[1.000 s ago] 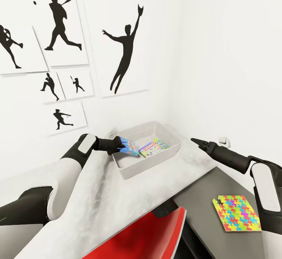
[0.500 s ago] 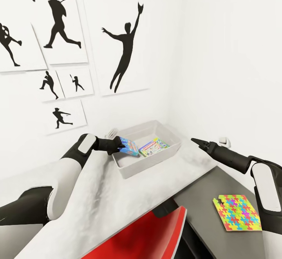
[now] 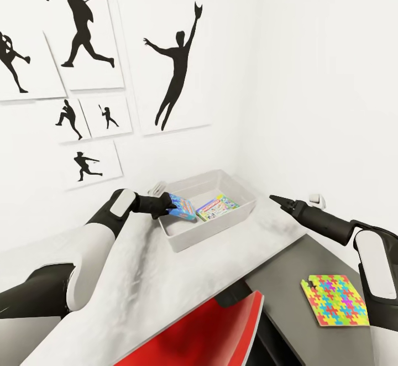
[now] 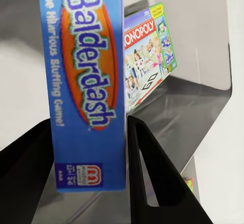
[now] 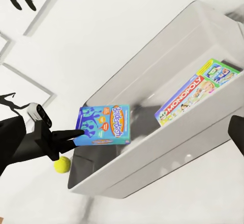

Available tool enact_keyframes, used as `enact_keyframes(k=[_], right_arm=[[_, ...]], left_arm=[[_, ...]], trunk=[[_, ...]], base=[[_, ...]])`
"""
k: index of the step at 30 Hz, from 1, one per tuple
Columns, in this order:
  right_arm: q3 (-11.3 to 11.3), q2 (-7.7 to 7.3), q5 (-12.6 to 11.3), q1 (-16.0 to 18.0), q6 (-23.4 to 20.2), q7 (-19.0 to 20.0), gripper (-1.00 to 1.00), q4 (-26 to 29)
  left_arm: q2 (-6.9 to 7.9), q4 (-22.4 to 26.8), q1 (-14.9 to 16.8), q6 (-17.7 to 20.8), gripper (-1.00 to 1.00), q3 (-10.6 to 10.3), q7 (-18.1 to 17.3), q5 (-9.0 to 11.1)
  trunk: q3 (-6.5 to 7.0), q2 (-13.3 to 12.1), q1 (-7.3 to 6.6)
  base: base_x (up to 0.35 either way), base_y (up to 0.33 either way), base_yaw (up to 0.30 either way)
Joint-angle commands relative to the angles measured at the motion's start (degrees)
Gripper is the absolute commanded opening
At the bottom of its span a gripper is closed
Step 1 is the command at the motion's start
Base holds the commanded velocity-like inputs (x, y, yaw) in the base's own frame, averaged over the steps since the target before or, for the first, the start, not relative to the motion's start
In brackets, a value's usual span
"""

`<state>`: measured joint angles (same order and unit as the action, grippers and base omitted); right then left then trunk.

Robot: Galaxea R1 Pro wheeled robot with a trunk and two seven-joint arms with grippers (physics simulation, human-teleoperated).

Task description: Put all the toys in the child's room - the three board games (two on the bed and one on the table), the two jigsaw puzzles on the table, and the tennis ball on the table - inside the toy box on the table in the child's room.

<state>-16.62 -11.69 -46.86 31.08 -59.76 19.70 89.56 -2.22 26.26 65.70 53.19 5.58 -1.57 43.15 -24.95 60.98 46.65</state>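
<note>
We are placing the blue board game (image 3: 182, 207): our left gripper (image 3: 170, 208) holds it clamped over the toy box (image 3: 232, 219), at 9 o'clock of the Monopoly box (image 3: 217, 207) inside. Next we must release it. The right gripper (image 3: 275, 198) looks open and empty. One jigsaw puzzle (image 3: 334, 299) waits at 4 o'clock.

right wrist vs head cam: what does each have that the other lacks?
Right wrist view alone: the tennis ball on the table beside the toy box, next to the left gripper.

Head view alone: the jigsaw puzzle on the dark lower table section, the red chair, and the right gripper hovering apart from the box.

Both: the left gripper shut on the blue Balderdash box, held over the toy box, with the Monopoly box inside.
</note>
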Motion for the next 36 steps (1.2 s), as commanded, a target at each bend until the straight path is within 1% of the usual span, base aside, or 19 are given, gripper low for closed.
enact_keyframes(k=[1, 12, 16, 27, 28, 36], right_arm=[[-0.1, 0.0, 0.5, 0.1, -0.2, 0.6, 1.0, 0.0], [-0.1, 0.0, 0.5, 0.0, -0.2, 0.6, 1.0, 0.0], [-0.1, -0.03, 0.5, 0.0, -0.2, 0.6, 1.0, 0.0], [-0.1, -0.08, 0.5, 0.1, -0.2, 0.6, 1.0, 0.0], [-0.1, -0.08, 0.5, 0.0, -0.2, 0.6, 1.0, 0.0], [-0.1, -0.09, 0.5, 0.0, -0.2, 0.6, 1.0, 0.0]], left_arm=[[-0.07, 0.0, 0.0, 0.3, -1.0, 0.5, -0.2, -0.3], [-0.07, 0.0, 0.0, 0.3, -1.0, 0.5, -0.2, -0.3], [-0.07, 0.0, 0.0, 0.3, -1.0, 0.5, -0.2, -0.3], [-0.07, 0.0, 0.0, 0.4, -1.0, 0.5, -0.2, -0.3], [-0.07, 0.0, 0.0, 0.4, 1.0, 0.5, -0.2, -0.3], [0.0, 0.0, 0.0, 0.4, 1.0, 0.6, -0.2, -0.3]], trunk=[[-0.06, 0.0, 0.0], [-0.06, 0.0, 0.0], [-0.78, 1.6, 0.88], [-0.78, 1.6, 0.88], [-0.78, 1.6, 0.88], [-0.78, 1.6, 0.88]], base=[[0.0, 0.0, 0.0], [0.0, 0.0, 0.0], [0.0, 0.0, 0.0], [0.0, 0.0, 0.0], [0.0, 0.0, 0.0], [0.0, 0.0, 0.0]])
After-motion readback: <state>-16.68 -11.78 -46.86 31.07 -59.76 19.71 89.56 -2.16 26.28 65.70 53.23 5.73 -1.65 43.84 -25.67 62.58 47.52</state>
